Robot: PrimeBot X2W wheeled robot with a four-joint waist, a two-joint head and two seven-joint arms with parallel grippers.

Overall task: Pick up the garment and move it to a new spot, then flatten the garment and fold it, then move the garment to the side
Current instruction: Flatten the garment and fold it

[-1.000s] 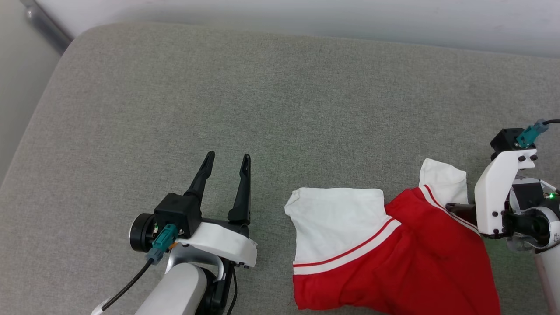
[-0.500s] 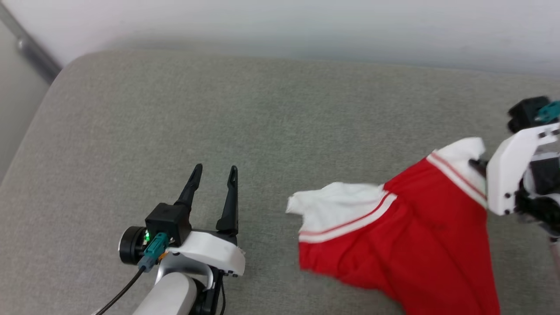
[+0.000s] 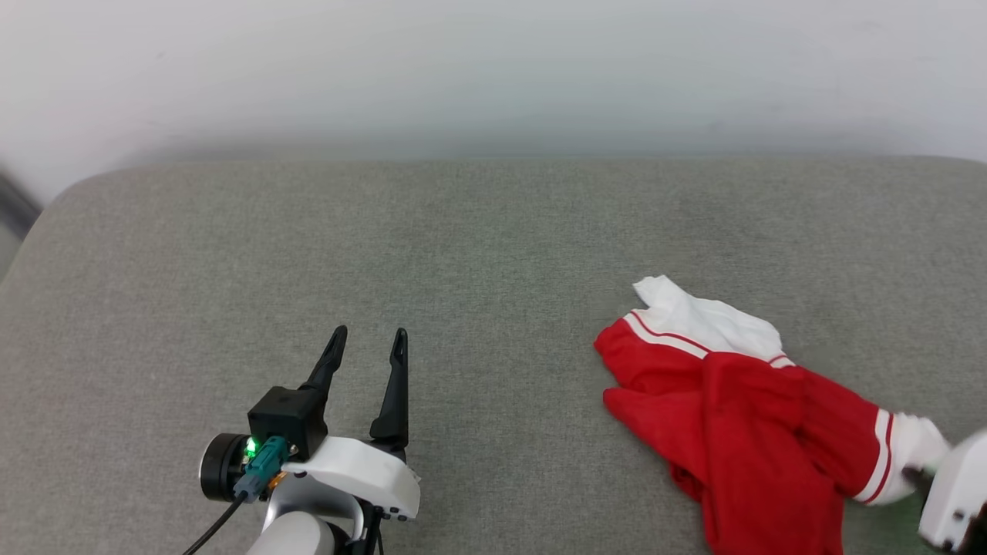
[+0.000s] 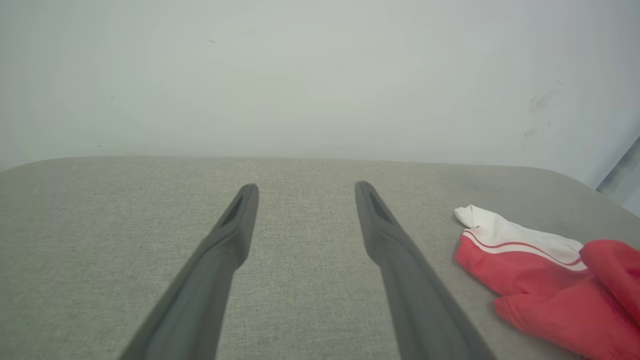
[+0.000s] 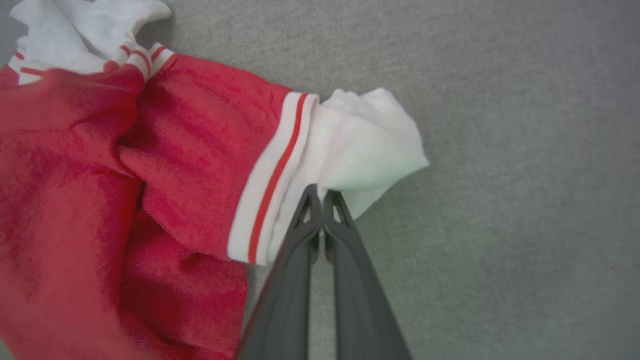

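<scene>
Pinching the white sleeve [image 5: 360, 145] of the shirt [image 3: 740, 416], my right gripper [image 5: 322, 197] has its two dark fingers pressed together, with the sleeve's lower edge caught right at their tips. I judge that a sleeve makes a handy corner to take: it is loose cloth that stands clear of the body, so thin fingers can nip it without digging into the grey cushion [image 3: 463, 254] underneath. This grip sits over the cushion's right front corner. From there the red body of the shirt lies rumpled and doubled over itself on the right part of the cushion, touching it. The second sleeve [image 3: 694, 316] points toward the cushion's back edge. A hold at a single point will probably let the rest bunch like this, which suits carrying it to a new spot but not flattening it. My left gripper [image 3: 369, 333] hangs over the cushion's front left, well apart from the shirt, with its fingers spread and nothing between them. I take it to be kept free so it can take the other sleeve once the cloth needs stretching flat. No print on the shirt can be read in this heap.
</scene>
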